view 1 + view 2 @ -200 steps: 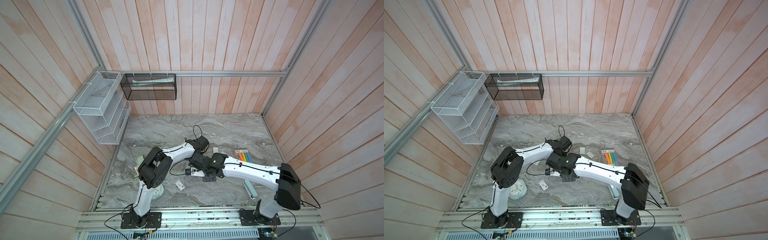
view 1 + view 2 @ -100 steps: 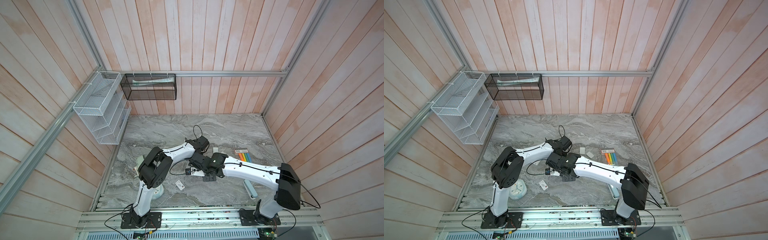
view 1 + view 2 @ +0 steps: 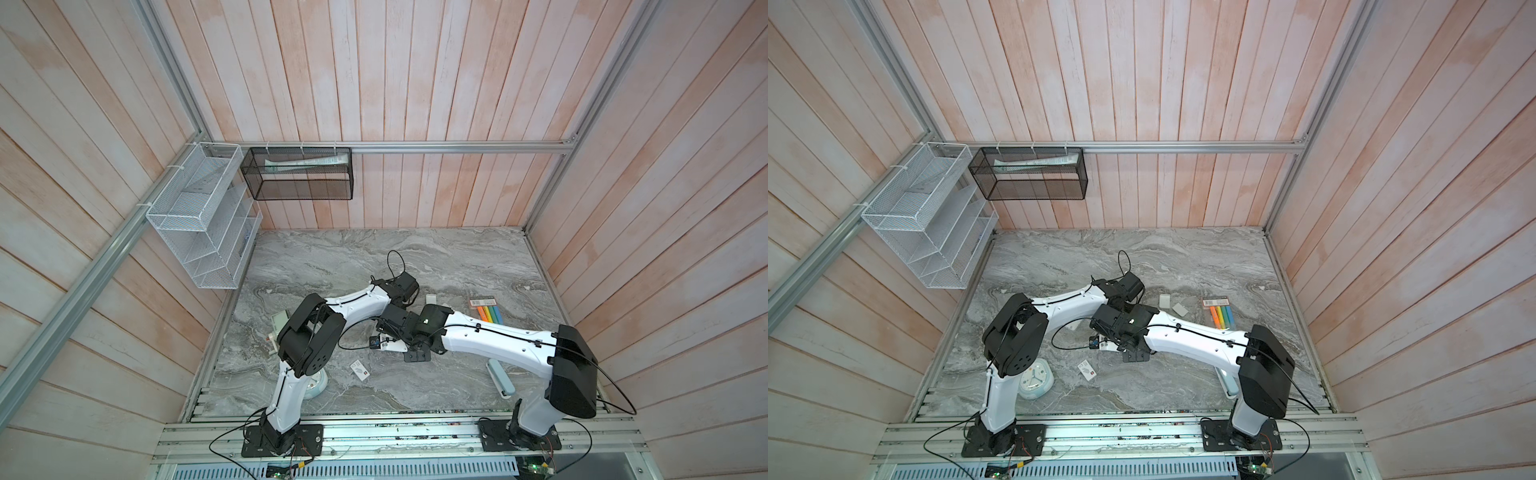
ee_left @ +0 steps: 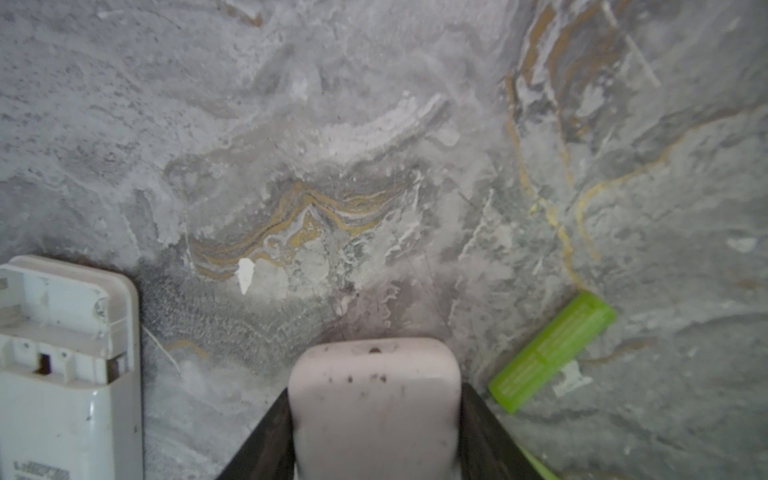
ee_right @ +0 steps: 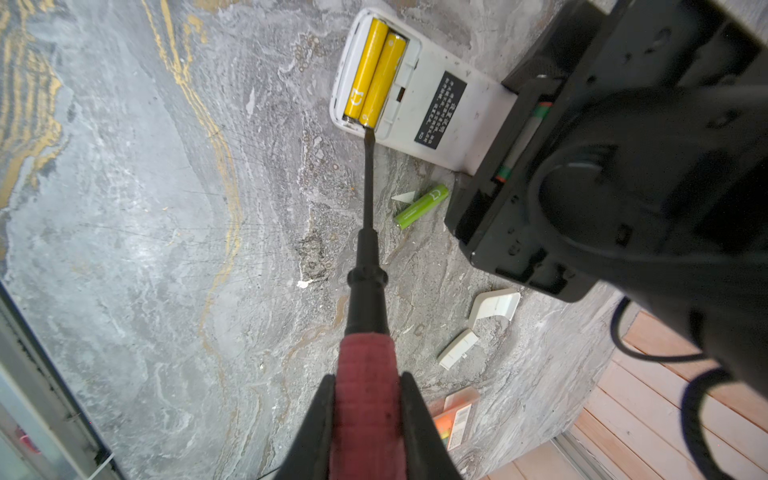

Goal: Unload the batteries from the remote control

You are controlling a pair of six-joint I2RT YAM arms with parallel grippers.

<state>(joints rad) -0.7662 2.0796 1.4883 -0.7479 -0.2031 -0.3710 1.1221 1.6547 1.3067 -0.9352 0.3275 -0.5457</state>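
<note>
Two batteries (image 5: 374,70) in remote (image 5: 478,120), left tool (image 4: 374,388) tight around it, right tool (image 5: 368,378) tight around screwdriver (image 5: 366,291).

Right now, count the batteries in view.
4. Two yellow batteries in the remote's open bay; two green batteries loose on the table beside it. More may be hidden.

Bench (image 5: 124,208): grey stone-look slab, gold-veined, matt and finely scratched; remote (image 5: 478,129): smooth white plastic, scuffed; batteries (image 5: 374,70): glossy yellow wrap; screwdriver (image 5: 368,374): matt, slightly rough red handle, dull black shaft.
</note>
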